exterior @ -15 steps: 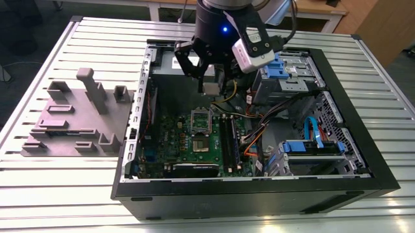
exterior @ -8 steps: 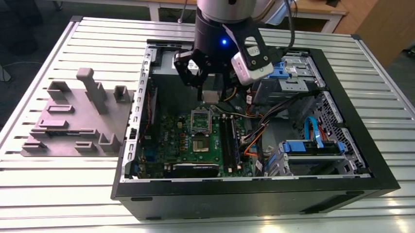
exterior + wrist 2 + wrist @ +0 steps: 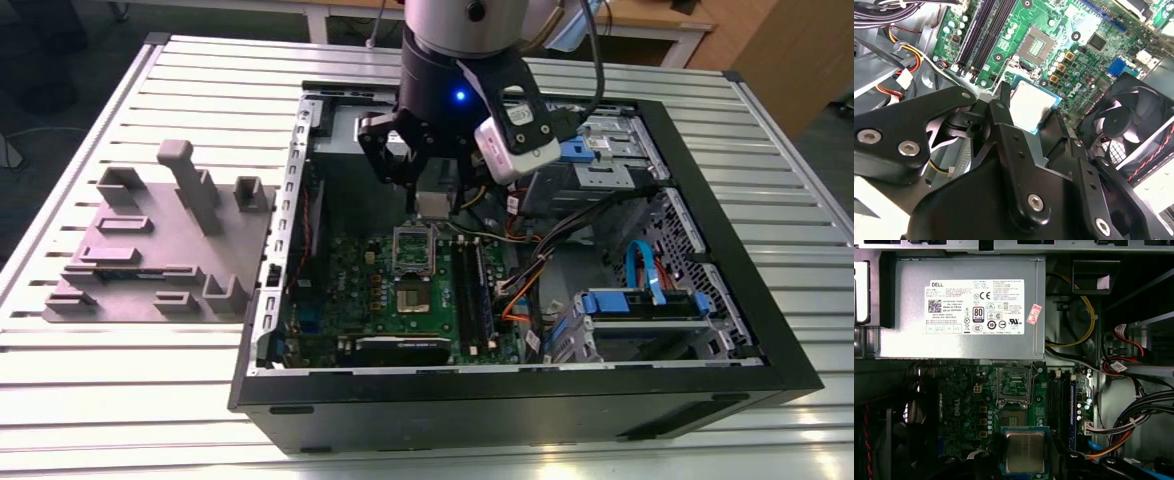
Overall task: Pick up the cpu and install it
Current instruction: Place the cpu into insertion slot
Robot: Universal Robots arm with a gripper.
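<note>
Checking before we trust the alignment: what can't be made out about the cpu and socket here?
1. cpu underside: faces away from the cameras in both wrist views.
2. cpu's near part, second wrist view: hidden behind the gripper links.
3. socket contacts, exterior view: too small.

Cpu [image 3: 1031, 105] between jaws above motherboard [image 3: 1004, 46]

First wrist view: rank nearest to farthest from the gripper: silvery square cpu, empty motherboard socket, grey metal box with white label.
1. Silvery square cpu, held in the gripper.
2. Empty motherboard socket, on the green board, between the other two.
3. Grey metal box with white label, beyond the socket, farthest.
</note>
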